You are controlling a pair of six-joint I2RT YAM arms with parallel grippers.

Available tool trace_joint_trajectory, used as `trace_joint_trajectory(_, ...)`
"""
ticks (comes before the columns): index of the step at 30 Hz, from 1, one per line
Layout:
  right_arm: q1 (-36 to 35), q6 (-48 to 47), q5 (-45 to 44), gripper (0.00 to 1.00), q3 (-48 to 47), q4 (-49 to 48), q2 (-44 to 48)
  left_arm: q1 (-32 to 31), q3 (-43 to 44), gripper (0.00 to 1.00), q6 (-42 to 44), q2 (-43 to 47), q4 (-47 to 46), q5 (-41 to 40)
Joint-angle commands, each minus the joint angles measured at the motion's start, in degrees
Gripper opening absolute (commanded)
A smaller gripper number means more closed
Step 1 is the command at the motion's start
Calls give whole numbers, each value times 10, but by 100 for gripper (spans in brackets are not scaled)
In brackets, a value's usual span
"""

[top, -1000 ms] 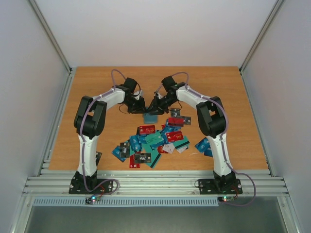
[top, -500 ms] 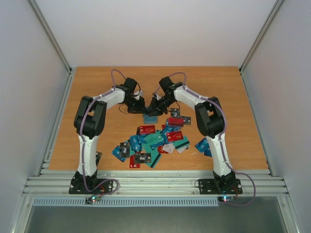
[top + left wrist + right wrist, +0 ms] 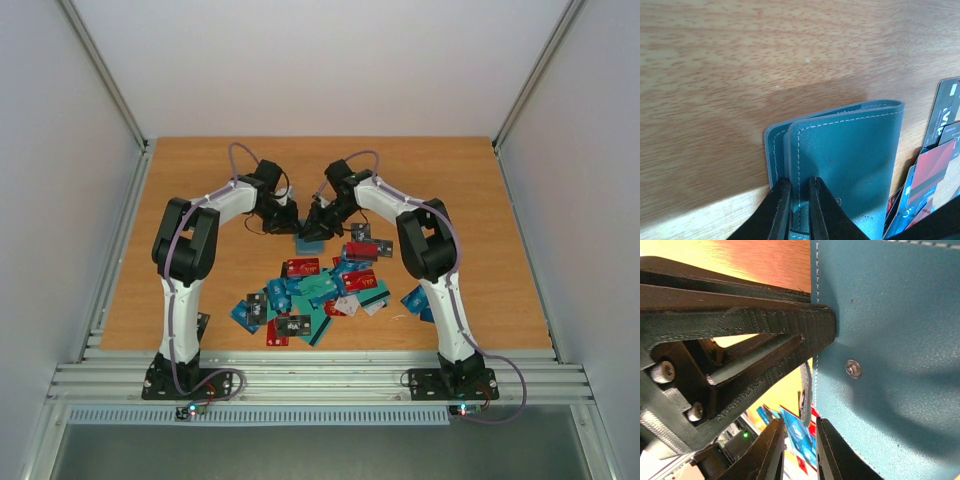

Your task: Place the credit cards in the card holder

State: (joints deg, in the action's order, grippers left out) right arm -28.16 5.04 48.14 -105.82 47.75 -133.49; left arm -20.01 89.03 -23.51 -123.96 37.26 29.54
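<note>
Your left gripper (image 3: 799,187) pinched one leaf of the card holder (image 3: 850,155). Your right gripper (image 3: 800,445) sat narrow astride its edge, grip unclear. An uneven pull could have slipped that leaf free. The holder lay on the table (image 3: 740,60) just beyond the credit cards (image 3: 320,292), long axis running away from the left gripper, spine toward the cards.

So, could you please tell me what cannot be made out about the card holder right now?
Top external: card holder is too small to show its contents.
Left wrist: its near edge is cut off by the frame, behind the left gripper.
Right wrist: its pocket interior is hidden by the outer flap beside the right gripper.
</note>
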Motion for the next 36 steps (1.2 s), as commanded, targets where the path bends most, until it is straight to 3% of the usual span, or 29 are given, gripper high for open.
trace_joint_trajectory(1,-8,-10,-4,19,-21,16,-13,-3,2,13,12,-23,26,-27)
trace_joint_trajectory(9,-8,-13,-11,15,-29,22,-19,-3,4,12,13,-23,26,-26)
trace_joint_trajectory(19,-8,-22,-32,1,-55,44,-30,-3,5,12,19,-22,29,-26)
trace_joint_trajectory(36,-7,-79,-89,1,-161,140,-86,-4,14,11,50,-15,48,-53)
